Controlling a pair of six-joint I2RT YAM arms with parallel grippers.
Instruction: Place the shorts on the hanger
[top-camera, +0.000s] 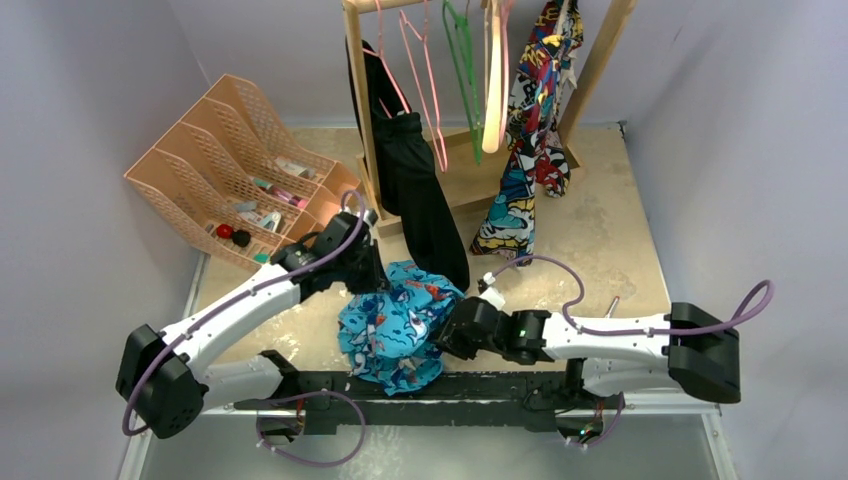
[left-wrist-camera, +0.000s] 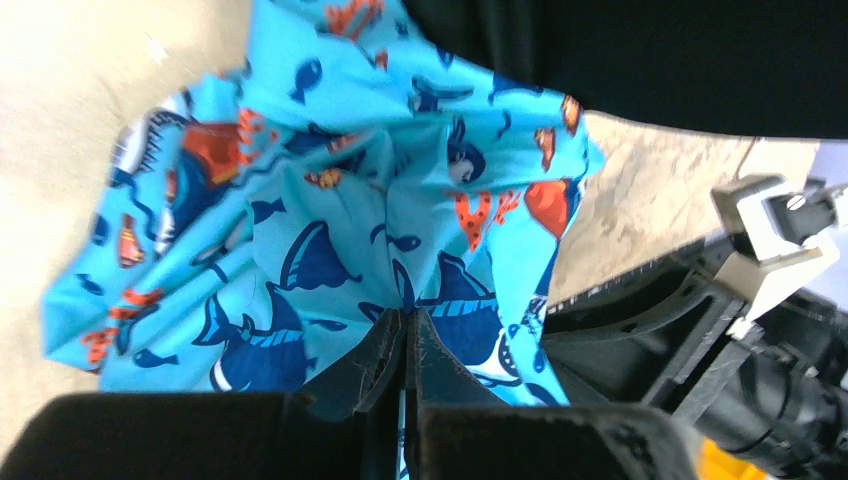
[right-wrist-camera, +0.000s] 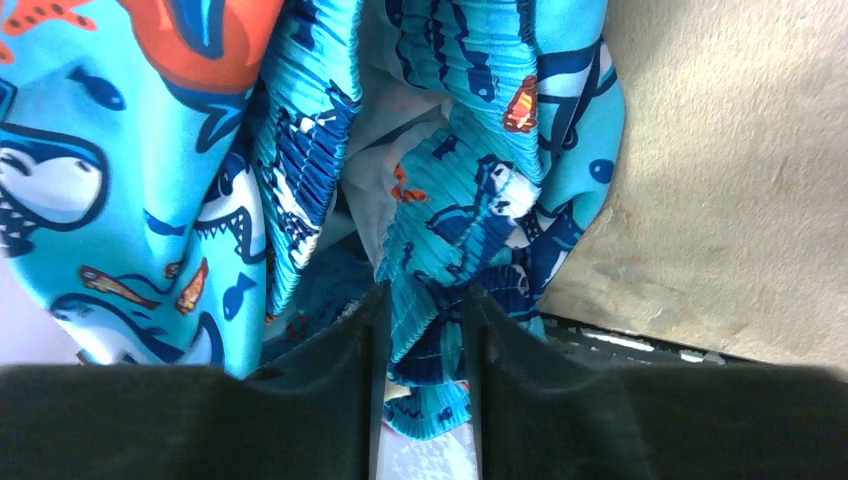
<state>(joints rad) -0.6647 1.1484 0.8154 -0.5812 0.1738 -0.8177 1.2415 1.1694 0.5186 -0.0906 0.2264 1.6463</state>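
- Shorts (top-camera: 395, 330) lie bunched; left gripper (left-wrist-camera: 405, 322) clamps their fabric and right gripper (right-wrist-camera: 420, 305) is closing on it.
- Grasp step, probably; next: lift and spread them toward the pink hanger (top-camera: 431, 120).

The bench (top-camera: 620, 230) is beige, blotchy and worn. The shorts (top-camera: 395, 325) lie on it in a crumpled heap near its near edge, about midway across. A peach mesh organiser (top-camera: 200, 150) stands at the rear left with small items in its slots. A wooden rack base (top-camera: 455, 180) stands at the rear centre.
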